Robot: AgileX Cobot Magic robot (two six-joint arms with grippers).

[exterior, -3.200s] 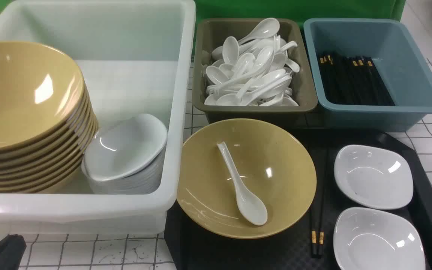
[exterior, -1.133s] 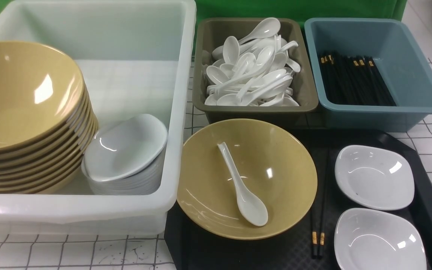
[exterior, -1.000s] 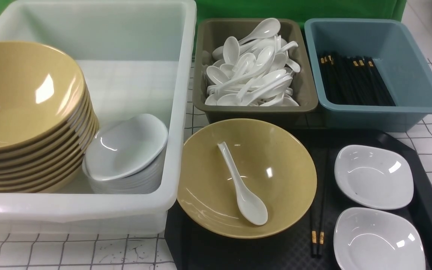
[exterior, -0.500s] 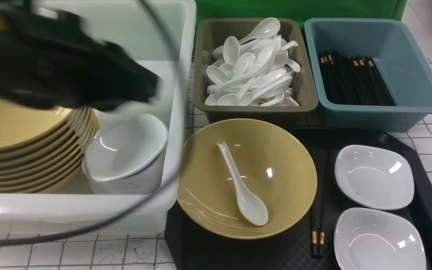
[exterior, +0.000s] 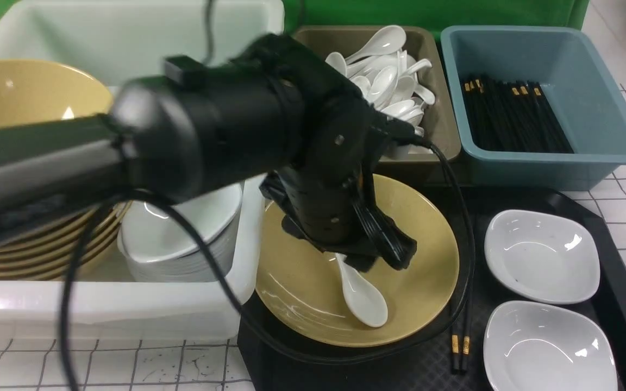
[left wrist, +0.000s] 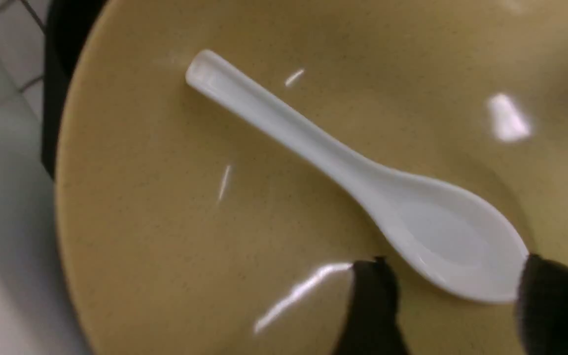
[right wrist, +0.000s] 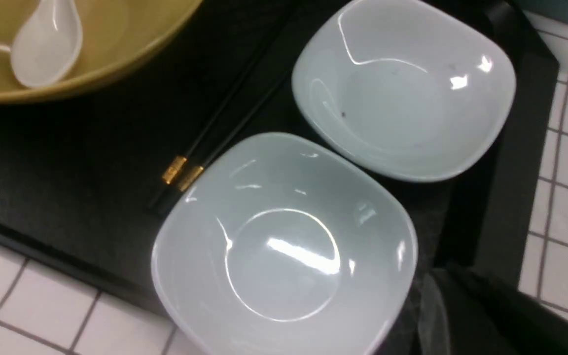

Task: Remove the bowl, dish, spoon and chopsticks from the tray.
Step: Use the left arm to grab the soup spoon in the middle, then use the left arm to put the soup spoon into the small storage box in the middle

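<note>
Tray (exterior: 345,372): one bowl (exterior: 427,260), one spoon (exterior: 364,298), two dishes (exterior: 541,255) (exterior: 549,347).

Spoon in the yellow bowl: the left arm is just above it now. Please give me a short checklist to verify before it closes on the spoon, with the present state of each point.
1. Left pincer open: ok. Its fingers stand apart, and the scoop of the spoon shows between them.
2. Spoon free: ok. It lies alone in the bowl, with nothing on it.
3. Fingers low enough to grip: cannot tell; no contact is visible.
4. Brown tub reachable: cannot tell; the arm hides part of it.
5. Cable clear: probably not ok. It loops low beside the bowl's rim, over the chopsticks on the tray.
</note>
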